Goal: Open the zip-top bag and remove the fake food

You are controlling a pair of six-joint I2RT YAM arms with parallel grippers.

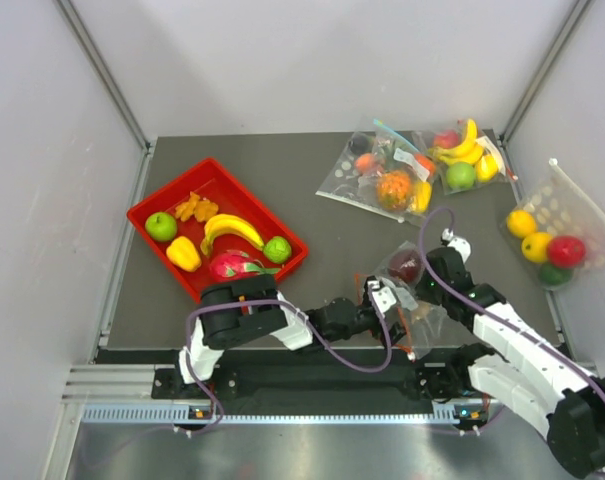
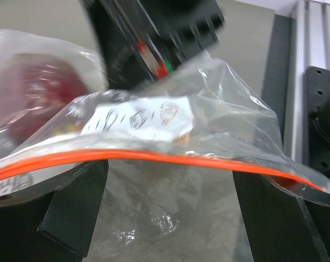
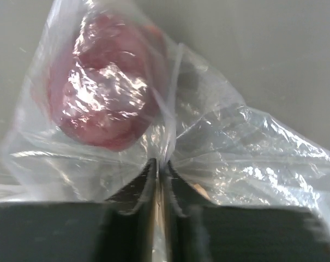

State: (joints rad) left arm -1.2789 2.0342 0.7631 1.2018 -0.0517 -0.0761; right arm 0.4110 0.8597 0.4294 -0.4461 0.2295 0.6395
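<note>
Plastic film of the zip-top bag [image 3: 252, 153] sits pinched in the right end effector [image 3: 160, 176]; the left end effector [image 2: 170, 214] gapes wide, gripping nothing. That thin pinch may slip.

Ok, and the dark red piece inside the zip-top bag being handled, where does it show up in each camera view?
Top external: the dark red piece is right of centre, at the far end of the zip-top bag.
Left wrist: the dark red piece is at the far left, blurred behind plastic.
Right wrist: the dark red piece is upper left, filling much of the view.
Shared landmark: the clear crinkly zip-top bag around it.
</note>
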